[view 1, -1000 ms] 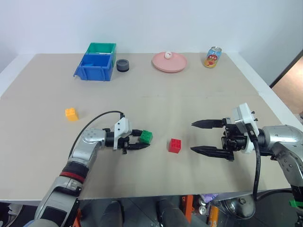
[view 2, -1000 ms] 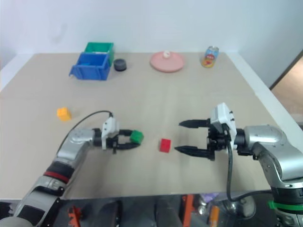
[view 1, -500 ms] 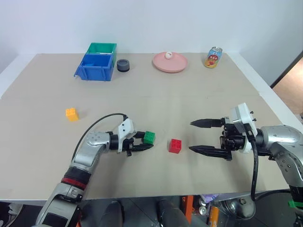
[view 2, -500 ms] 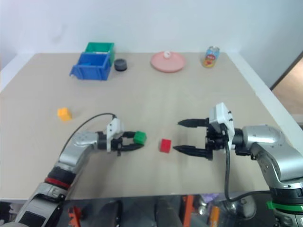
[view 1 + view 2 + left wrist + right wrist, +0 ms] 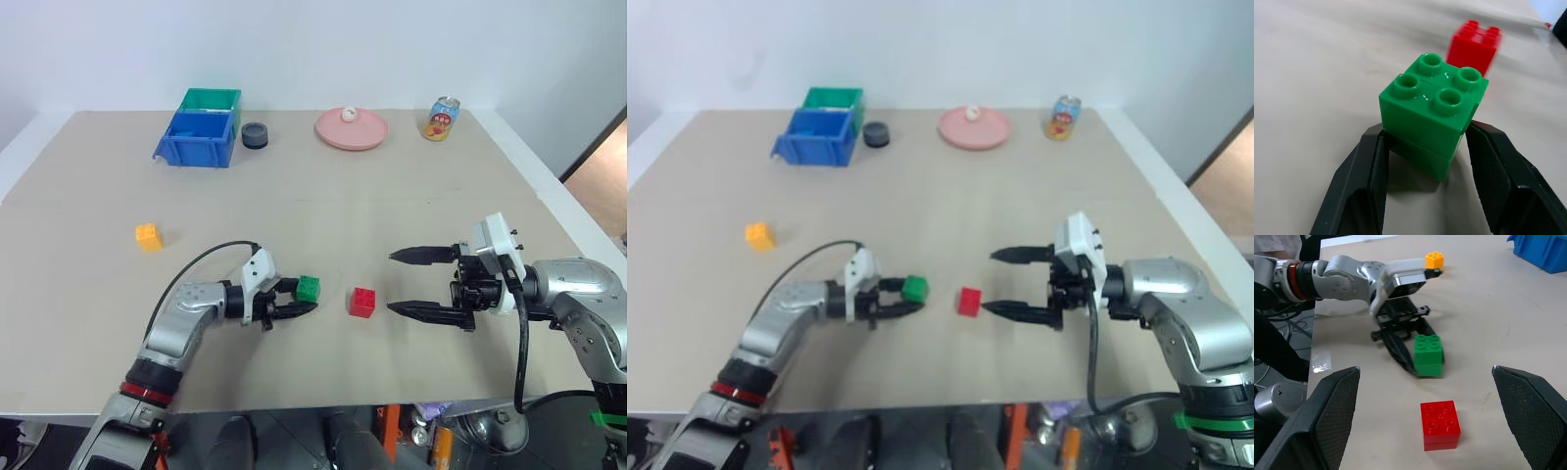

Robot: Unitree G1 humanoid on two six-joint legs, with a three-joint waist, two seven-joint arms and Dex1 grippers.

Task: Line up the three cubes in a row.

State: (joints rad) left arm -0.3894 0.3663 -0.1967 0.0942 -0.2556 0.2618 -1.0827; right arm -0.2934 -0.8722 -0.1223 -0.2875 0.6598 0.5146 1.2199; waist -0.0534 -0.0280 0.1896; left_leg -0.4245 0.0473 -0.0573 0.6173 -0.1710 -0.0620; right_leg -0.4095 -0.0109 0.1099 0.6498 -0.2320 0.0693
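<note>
No lettering, label or number can be read on anything here.

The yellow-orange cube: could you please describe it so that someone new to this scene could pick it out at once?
Start from the blue bin at the far left of the table, then come toward the robot along that side. The yellow-orange cube sits there alone on bare tabletop. Unlike the green cube, gripped by the left gripper, and the red cube, it lies well apart from both grippers.
</note>
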